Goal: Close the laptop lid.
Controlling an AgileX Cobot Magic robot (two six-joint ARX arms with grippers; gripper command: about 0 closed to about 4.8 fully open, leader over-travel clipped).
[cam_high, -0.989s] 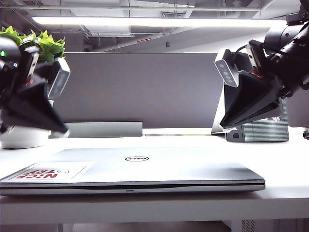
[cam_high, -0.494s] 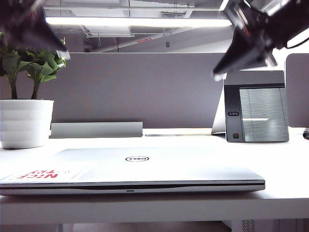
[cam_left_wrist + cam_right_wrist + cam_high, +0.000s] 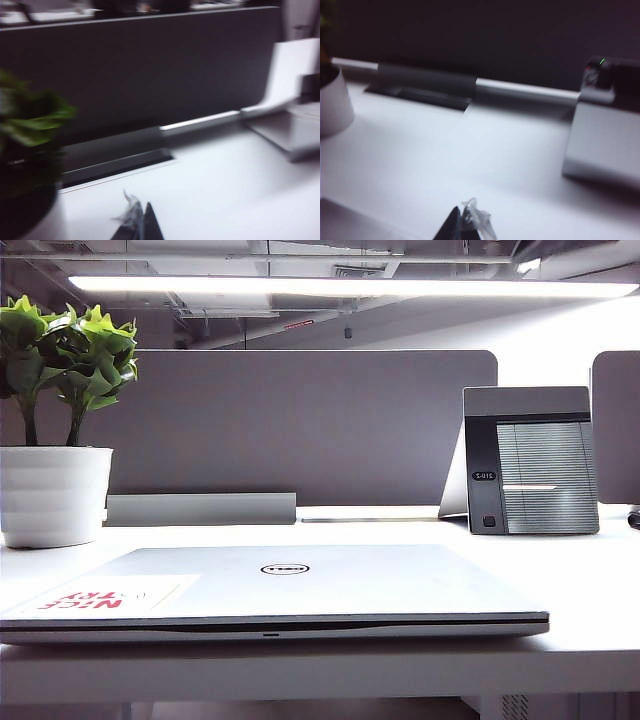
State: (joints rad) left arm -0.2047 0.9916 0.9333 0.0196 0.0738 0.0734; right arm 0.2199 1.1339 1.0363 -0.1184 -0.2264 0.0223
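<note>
The laptop lid [image 3: 290, 585] lies flat across the lower half of the exterior frame, its long axis running left to right, with the oval logo up near the middle and the white sticker [image 3: 100, 597] with red letters toward the lower left. Only a thin dark seam shows along the front edge, so I judge the lid is down on the base and the closing is as good as done. Neither arm appears in the exterior frame at all — both are somewhere above or outside it, well clear of the lid. The left gripper [image 3: 137, 225] shows only as dark fingertips at the bottom centre of the blurred left wrist frame, drawn together to a point with a wisp of clear film on them and nothing held. It looks over bare white desk toward the grey partition [image 3: 300, 425], with the potted plant [image 3: 27, 130] at the frame's left. The right gripper [image 3: 462, 225] reads the same way at the bottom centre of its own frame, tips together with a scrap of film and empty, facing the small upright ribbed device [image 3: 530, 460]. The lid sits below and in front of both tools, roughly midway between them, so I cannot call either arm the nearer. Any last press would come straight down.
</note>
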